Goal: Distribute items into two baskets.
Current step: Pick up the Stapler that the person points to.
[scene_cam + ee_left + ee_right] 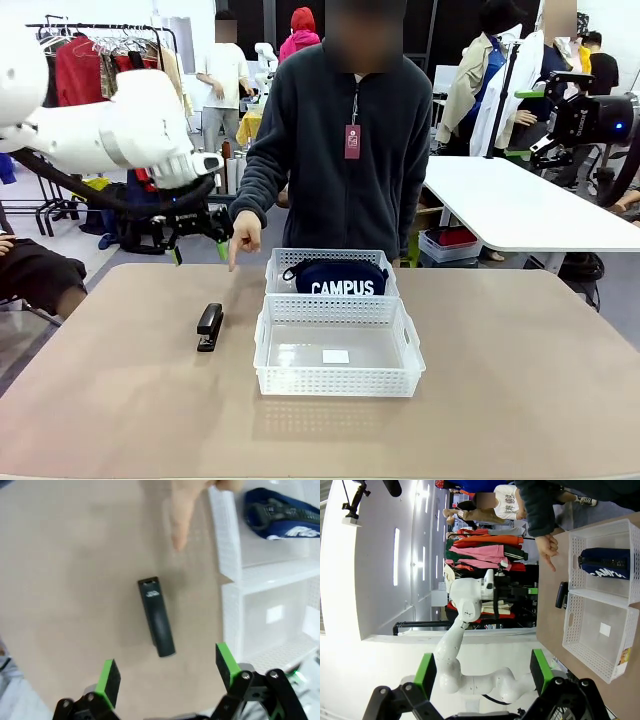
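Observation:
The black stapler [209, 327] lies on the tan table, left of the two white lattice baskets. The navy "CAMPUS" pouch [335, 277] rests inside the far basket [275, 266]. The near basket [338, 380] holds just a white label [336, 356]. My left gripper [198, 248] hovers open above the table's far left. In the left wrist view the stapler [156, 616] lies just beyond the open left gripper [168, 672], beside the baskets [226, 540] and pouch [285, 515]. High at the right, clear of the table, my right gripper [525, 122] stands open. Its own view looks past the right gripper [482, 672] at the stapler [561, 595] and pouch [605, 562].
A person in a dark fleece stands at the far side. Their hand [243, 235] points an index finger [182, 515] down at the table near the stapler. A white table [510, 205] stands behind at the right, clothes racks at the left. Bare tabletop lies around the baskets.

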